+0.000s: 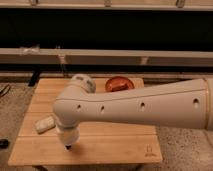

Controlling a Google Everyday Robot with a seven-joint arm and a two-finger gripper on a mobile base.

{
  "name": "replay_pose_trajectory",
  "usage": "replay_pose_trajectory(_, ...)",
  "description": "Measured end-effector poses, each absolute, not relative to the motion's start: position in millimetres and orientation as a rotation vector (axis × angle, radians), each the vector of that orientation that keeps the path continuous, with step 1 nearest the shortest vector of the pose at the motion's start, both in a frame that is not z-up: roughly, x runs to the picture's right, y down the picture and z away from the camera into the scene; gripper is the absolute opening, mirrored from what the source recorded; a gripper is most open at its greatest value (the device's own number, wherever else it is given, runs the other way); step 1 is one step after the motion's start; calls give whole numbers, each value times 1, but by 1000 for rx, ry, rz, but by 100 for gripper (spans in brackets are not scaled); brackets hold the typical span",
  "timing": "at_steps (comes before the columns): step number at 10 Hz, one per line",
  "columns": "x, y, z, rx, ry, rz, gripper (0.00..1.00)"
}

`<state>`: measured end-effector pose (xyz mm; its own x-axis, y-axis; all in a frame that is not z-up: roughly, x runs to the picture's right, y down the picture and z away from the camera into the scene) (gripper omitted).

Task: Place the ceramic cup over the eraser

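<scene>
My big white arm reaches in from the right and covers the middle of the wooden table. The gripper points down below the arm's bend, over the front left of the table. A small black tip, which I take for the eraser, sticks out just under the arm's rounded joint near the front left. The ceramic cup is hidden.
An orange bowl stands at the back of the table, right of the gripper. A pale whitish block lies at the left edge. A dark wall and a rail run behind the table.
</scene>
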<state>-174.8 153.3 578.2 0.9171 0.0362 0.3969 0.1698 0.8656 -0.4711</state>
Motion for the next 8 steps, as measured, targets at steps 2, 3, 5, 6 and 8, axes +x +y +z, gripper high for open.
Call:
replay_pose_trajectory(2,-181,155,582,-537,-403,-81,0)
replay_pose_trajectory(3,-184,155,583,-542,-402,-84,0)
replay_pose_trajectory(5,-190,152,586,-545,-401,-85,0)
replay_pose_trajectory(6,-193,151,587,-546,-399,-86,0)
replay_pose_trajectory(8,-196,149,592,-550,-392,-85,0)
